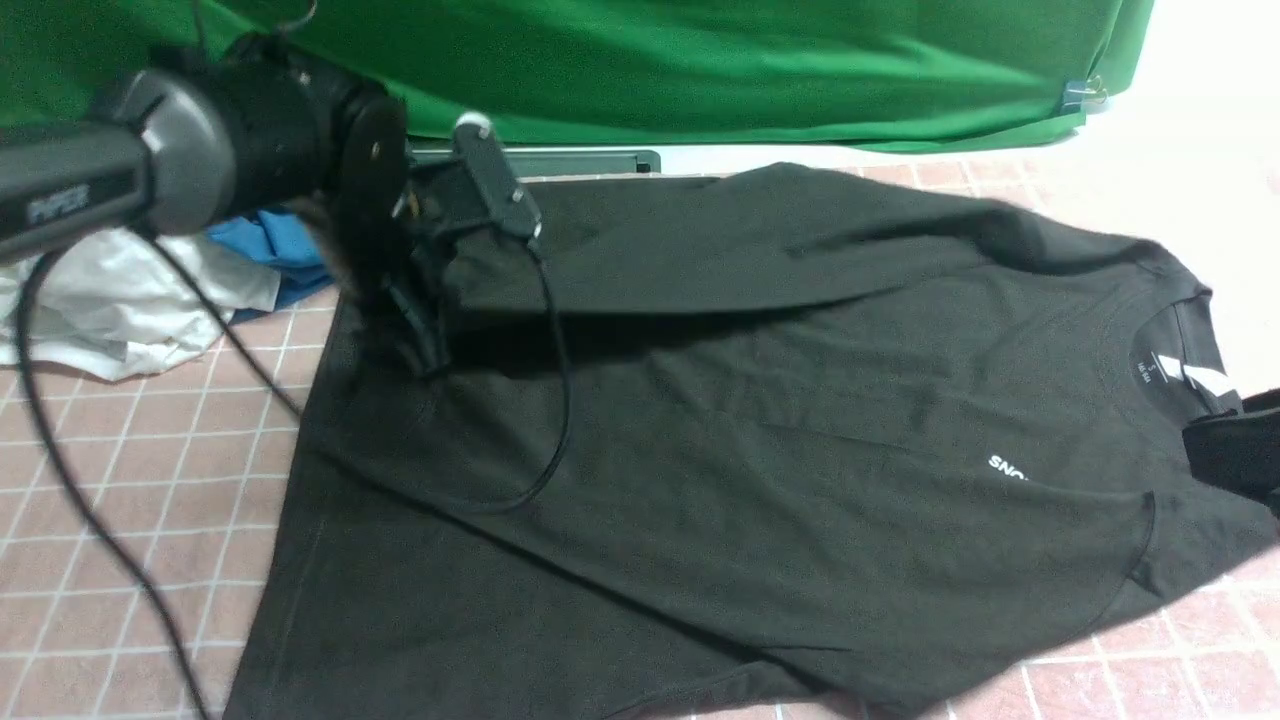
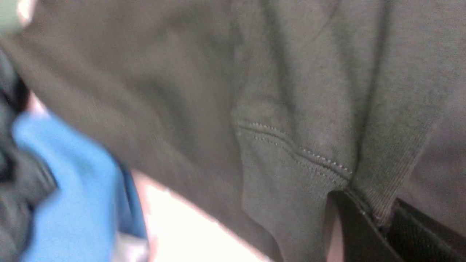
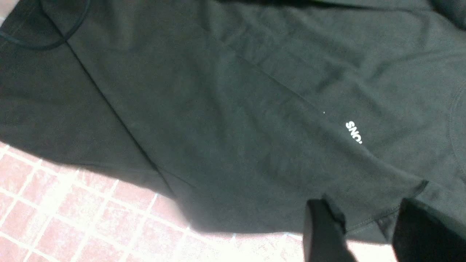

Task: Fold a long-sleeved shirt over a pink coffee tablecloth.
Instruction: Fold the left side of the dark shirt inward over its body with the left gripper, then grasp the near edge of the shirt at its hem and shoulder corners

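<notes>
The black long-sleeved shirt [image 1: 750, 430] lies spread on the pink coffee tablecloth [image 1: 130, 480], collar and white neck label to the right, white "SNO" print showing. One sleeve is drawn across the far side toward the left. My left gripper [image 1: 425, 345] is shut on that sleeve's ribbed cuff [image 2: 367, 189], lifted slightly above the shirt's hem end. My right gripper [image 1: 1235, 450] sits at the shoulder end near the collar. In the right wrist view its fingers [image 3: 324, 233] stand apart, with a stitched shirt edge [image 3: 364, 222] between them over the tablecloth [image 3: 72, 203].
A white garment [image 1: 110, 300] and a blue garment [image 1: 270, 250] are heaped at the back left behind the left arm. The green backdrop [image 1: 700, 60] hangs along the far side. The left arm's black cable [image 1: 550, 400] loops over the shirt.
</notes>
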`<state>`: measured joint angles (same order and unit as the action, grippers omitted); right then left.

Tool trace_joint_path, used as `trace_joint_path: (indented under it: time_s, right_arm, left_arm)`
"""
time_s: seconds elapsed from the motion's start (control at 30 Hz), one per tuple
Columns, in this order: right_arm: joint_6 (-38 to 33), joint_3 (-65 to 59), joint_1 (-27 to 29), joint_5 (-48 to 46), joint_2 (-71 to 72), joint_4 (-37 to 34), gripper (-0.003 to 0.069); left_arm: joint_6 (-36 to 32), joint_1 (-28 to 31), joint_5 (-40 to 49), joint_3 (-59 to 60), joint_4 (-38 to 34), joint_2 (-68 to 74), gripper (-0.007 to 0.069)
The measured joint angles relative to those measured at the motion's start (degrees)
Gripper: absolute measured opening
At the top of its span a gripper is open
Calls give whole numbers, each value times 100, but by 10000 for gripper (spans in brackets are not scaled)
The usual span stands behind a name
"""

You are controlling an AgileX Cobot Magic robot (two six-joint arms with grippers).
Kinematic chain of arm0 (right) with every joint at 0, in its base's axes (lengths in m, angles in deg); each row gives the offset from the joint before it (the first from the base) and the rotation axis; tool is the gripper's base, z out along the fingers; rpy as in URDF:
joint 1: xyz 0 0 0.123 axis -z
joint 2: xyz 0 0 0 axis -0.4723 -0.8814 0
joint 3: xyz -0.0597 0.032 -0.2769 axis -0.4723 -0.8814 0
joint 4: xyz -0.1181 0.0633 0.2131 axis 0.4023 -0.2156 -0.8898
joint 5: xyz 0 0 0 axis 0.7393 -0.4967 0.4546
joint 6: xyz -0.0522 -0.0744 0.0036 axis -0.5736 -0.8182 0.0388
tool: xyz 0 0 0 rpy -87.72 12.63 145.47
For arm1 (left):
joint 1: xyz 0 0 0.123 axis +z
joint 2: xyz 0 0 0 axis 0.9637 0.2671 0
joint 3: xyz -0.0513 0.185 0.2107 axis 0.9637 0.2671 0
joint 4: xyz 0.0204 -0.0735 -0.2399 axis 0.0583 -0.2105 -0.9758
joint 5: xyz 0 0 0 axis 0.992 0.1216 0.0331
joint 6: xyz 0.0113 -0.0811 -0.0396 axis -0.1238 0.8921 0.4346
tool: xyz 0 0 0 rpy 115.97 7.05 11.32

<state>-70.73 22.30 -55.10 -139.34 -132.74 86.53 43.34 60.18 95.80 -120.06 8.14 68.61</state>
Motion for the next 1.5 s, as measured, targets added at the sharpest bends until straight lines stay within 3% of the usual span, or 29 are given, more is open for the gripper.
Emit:
trace_joint_path:
  time_s: [0.17, 0.37, 0.5, 0.57, 0.67, 0.7, 0.8, 0.9, 0.97, 1.13, 1.33, 1.5]
  right_arm:
    - [-136, 0, 0, 0, 0, 0, 263]
    - [-240, 0, 0, 0, 0, 0, 263]
    - [-240, 0, 0, -2, 0, 0, 263]
    - [-240, 0, 0, -7, 0, 0, 263]
    - [-240, 0, 0, -39, 0, 0, 274]
    - [-240, 0, 0, -52, 0, -6, 293]
    - [-243, 0, 0, -121, 0, -1, 332]
    - [-255, 0, 0, -270, 0, -1, 356]
    - [-263, -13, 0, -348, 0, -1, 360]
    - [-268, -219, 0, -229, 0, -8, 363]
    - [-268, -402, 0, -32, 0, -20, 364]
    - [-400, -407, 0, 160, 0, -162, 363]
  left_arm:
    - [268, 0, 0, 509, 300, -340, 41]
    - [536, 0, 152, 614, -229, -486, 88]
    - [634, 0, 584, 631, -595, -486, 214]
    - [902, 0, 976, 631, -749, -486, 319]
    - [1620, 0, 1389, 634, -837, -559, 433]
    - [2250, 0, 1623, 680, -897, -714, 468]
    - [2669, 0, 1858, 996, -1156, -1129, 459]
    - [2787, -2, 1764, 1613, -1547, -1803, 402]
    - [2911, -2, 1433, 2527, -1895, -2566, 322]
    - [3596, -2, 868, 3753, -1984, -3484, 237]
    - [4335, -2, 235, 4628, -1582, -3704, 274]
    - [5021, -2, -296, 4995, -1161, -3562, 375]
